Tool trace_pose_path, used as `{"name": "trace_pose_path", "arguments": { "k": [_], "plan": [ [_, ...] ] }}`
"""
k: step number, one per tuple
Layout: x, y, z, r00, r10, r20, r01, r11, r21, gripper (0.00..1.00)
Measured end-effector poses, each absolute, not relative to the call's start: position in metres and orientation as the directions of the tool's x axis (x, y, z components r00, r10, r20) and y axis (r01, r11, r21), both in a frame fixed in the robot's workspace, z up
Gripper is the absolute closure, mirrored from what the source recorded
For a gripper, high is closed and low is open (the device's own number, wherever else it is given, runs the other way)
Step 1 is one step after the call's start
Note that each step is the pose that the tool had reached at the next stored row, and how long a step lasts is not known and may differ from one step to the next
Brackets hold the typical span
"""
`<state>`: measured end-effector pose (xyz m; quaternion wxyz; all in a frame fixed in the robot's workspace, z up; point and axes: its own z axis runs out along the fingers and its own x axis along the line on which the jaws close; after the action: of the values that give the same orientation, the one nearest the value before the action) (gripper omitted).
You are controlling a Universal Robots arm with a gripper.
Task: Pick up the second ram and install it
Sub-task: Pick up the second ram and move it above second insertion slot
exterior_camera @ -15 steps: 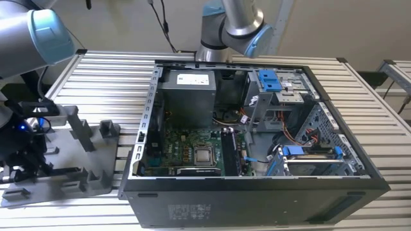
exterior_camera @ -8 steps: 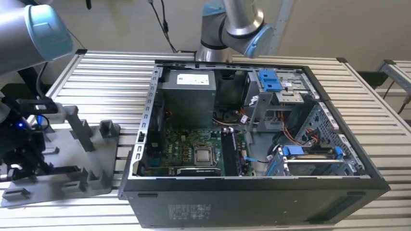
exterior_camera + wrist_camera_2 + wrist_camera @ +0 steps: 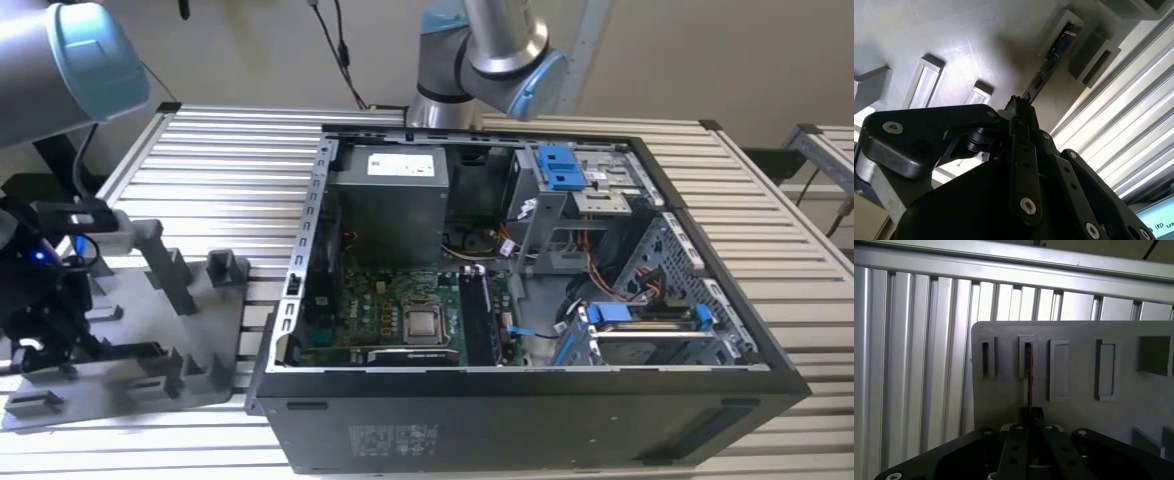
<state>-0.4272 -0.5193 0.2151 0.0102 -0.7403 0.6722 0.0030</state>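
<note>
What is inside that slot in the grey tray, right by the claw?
The second ram, a thin dark stick, stands edge-on in a slot of the grey tray. The claw covers its near end, and the slot hides its lower edge.

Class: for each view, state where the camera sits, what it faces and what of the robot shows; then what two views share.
Exterior view: off the arm, above, looking down on the case and tray; the arm shows.
First wrist view: on the arm, facing the ram in the tray; the tool shows.
Second wrist view: on the arm, facing the ram from another angle; the tool shows.
Shared: both wrist views show tool, ram, tray.
</note>
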Motion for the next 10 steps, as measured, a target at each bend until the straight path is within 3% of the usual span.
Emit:
{"name": "trace_pose_path", "arguments": {
  "k": [10],
  "plan": [
    [-0.4274, -0.5192, 0.2226, 0.096, -0.995, -0.018, -0.995, -0.096, -0.011, 0.86]
  ]
}}
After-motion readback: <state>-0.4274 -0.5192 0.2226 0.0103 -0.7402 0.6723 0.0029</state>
